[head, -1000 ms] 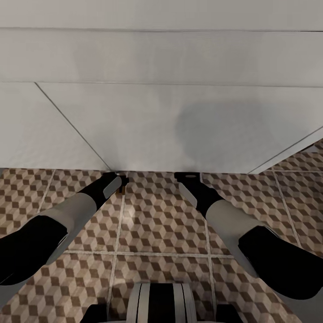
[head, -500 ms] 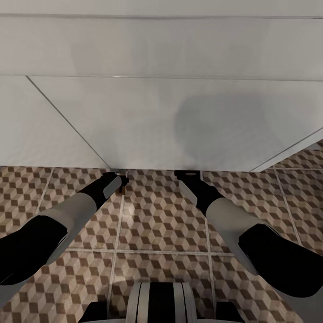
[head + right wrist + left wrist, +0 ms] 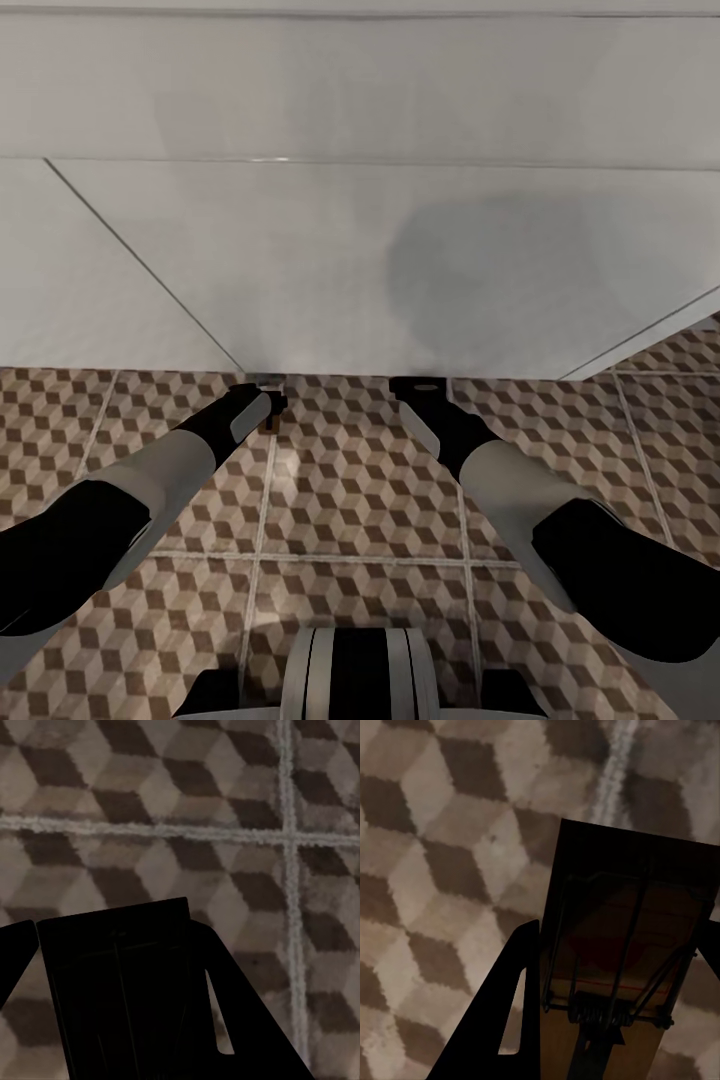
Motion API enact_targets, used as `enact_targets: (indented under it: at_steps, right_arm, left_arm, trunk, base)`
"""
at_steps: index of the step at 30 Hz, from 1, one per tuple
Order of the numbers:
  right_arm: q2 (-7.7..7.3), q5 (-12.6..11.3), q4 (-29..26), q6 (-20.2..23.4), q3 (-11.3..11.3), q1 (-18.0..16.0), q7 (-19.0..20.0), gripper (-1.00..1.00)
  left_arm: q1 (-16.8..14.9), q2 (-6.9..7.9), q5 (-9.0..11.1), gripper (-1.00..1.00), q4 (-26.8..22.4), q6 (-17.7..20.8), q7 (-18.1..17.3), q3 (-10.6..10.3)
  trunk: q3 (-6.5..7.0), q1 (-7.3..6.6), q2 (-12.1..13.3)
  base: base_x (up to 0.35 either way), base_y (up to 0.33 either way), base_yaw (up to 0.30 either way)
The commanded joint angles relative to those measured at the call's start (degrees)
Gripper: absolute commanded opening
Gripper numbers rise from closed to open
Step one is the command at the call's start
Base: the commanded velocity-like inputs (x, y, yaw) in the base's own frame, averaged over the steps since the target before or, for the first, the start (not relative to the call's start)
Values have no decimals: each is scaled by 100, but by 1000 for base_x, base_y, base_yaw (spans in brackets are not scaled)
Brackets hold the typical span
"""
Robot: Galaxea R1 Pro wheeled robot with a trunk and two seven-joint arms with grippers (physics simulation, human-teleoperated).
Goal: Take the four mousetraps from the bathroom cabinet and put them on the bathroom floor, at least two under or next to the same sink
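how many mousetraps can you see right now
2. One mousetrap sits between the left pincer's fingers, above the patterned floor. A second, dark mousetrap sits in the right pincer. Others may be out of view.

Mousetrap (image 3: 626, 967) clamped in left hand (image 3: 615, 1020), second mousetrap (image 3: 120, 982) in right hand (image 3: 112, 1005), above cube-patterned bathroom floor (image 3: 360, 500)

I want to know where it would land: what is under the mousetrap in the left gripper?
Cube-patterned bathroom floor with a grout line lies below the mousetrap; the trap itself hides the patch directly beneath.
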Motion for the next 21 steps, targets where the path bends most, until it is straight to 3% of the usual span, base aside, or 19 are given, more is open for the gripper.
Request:
enact_targets:
  at_steps: [1,21]
  right_arm:
    - [-8,-38,-9,32,48,-4,-41,-100]
    - [6,-38,-25,31,54,-5,-32,-100]
  left_arm:
    - [-3,4,36,-100,-11,26,61,-52]
    - [-3,2,36,-100,-11,26,61,-52]
  trunk:
    - [-8,-1,-1]
    - [-75,-1,-1]
  base:
    - [0,0,0]
    - [0,0,0]
